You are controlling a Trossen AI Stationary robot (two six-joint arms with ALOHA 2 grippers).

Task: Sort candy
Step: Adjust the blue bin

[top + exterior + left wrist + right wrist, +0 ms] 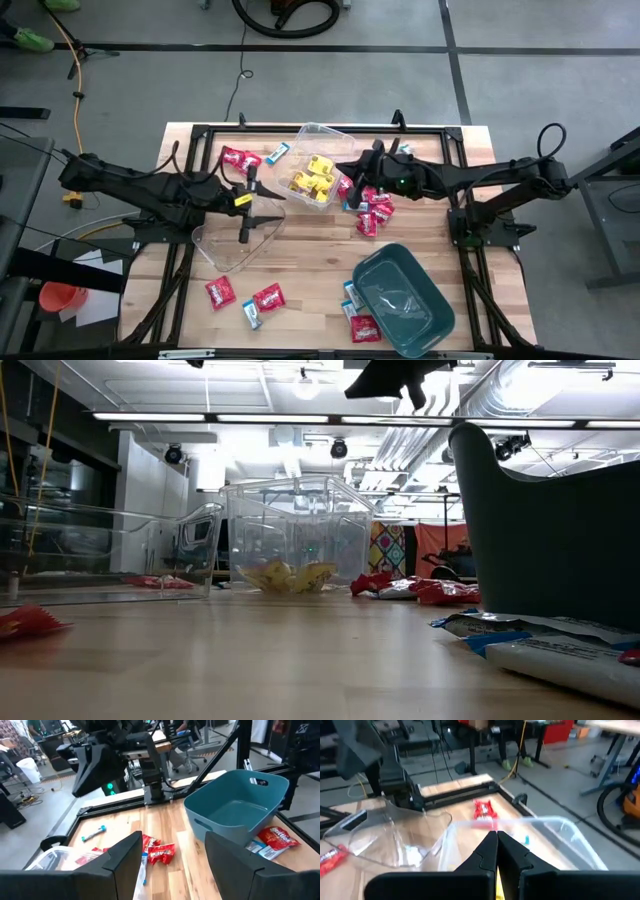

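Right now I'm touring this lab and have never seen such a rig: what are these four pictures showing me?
It is a robot with two dark arms at a wooden table, sorting candy. One picture looks straight down, one looks level across the tabletop, and two come from cameras on the wrists. The left gripper is open and empty, hovering over an empty clear tub. The right gripper is shut with nothing visible between its fingers, over a second clear tub that holds yellow candy. Red candy and blue-and-white packets lie scattered on the table. A teal bin stands near the front.
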